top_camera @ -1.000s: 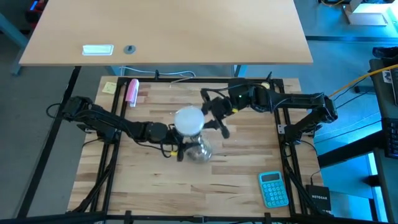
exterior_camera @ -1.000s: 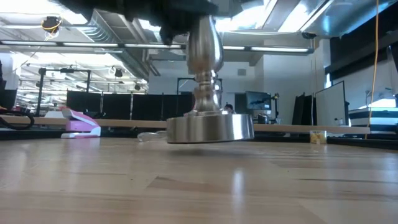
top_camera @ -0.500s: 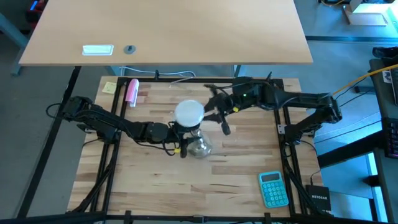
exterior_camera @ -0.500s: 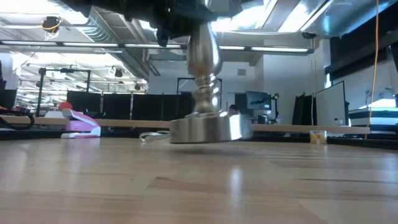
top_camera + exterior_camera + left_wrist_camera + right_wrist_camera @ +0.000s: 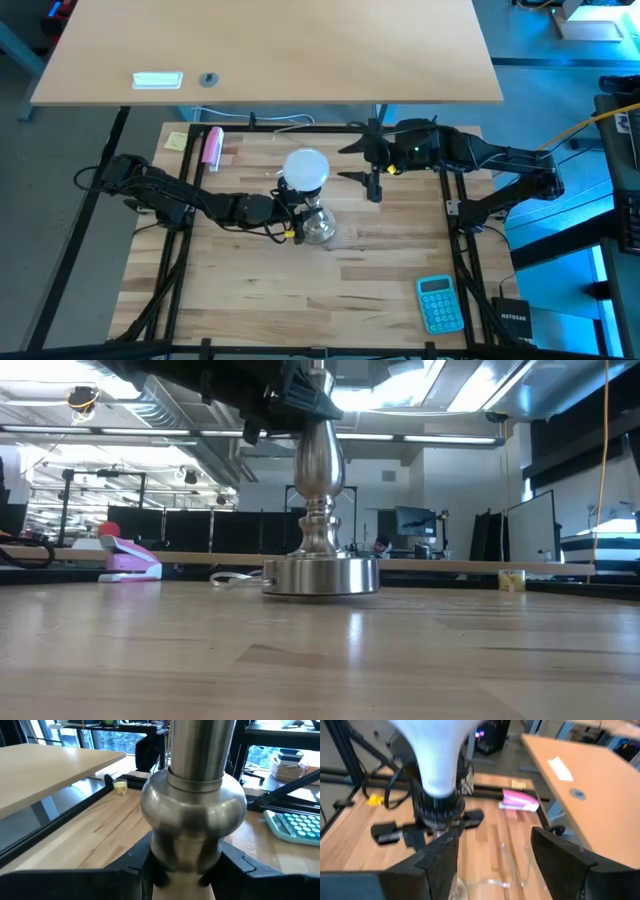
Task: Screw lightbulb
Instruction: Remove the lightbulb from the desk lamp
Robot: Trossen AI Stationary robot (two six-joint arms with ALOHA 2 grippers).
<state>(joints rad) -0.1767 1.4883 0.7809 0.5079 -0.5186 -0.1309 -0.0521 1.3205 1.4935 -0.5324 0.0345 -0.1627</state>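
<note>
While the left hand [image 5: 288, 207] grips the socket stand [image 5: 320, 500], the lightbulb [image 5: 305, 168] stands neck-down, right hand [image 5: 372, 173] open.

Frosted white lightbulb [image 5: 305, 168], glossy polished metal socket stand [image 5: 320, 520], matt wood table [image 5: 380, 270].

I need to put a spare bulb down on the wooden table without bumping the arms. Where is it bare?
The front strip left of the calculator is bare. Crowded: the middle, where the left gripper clamps the socket stand under the lightbulb, with the right gripper beside it. The pink stapler fills the far left corner.
</note>
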